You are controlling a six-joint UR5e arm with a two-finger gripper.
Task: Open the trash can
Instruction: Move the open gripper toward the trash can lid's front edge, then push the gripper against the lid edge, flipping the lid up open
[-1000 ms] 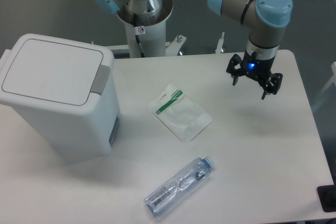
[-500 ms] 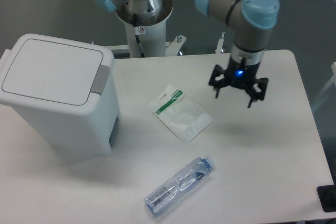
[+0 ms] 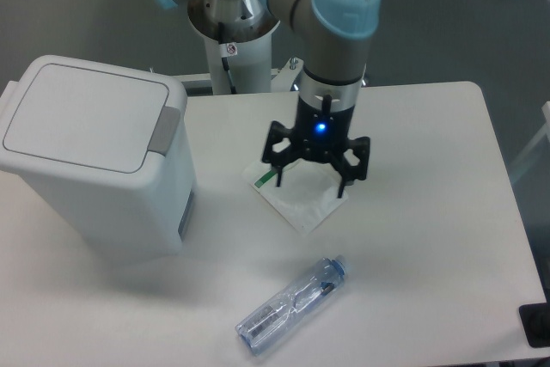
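Large boxy white plastic trash can [image 3: 94, 165], at nine o'clock on table, lid down: rigid, light, likely slides; press grey tab [image 3: 166, 129]. Black two-finger gripper [image 3: 314, 176], fingers apart, empty, centre.

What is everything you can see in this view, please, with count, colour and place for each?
trash can: one, white with a grey push tab, left of the table, lid shut
plastic pouch: one, clear with a green-and-white label, table centre, partly under the pincer
water bottle: one, clear, lying near the front edge
table: one, white
dark object: one, black, bottom right corner, cut off
pincer: one, black, open, over the pouch
arm: one, grey with light blue joints
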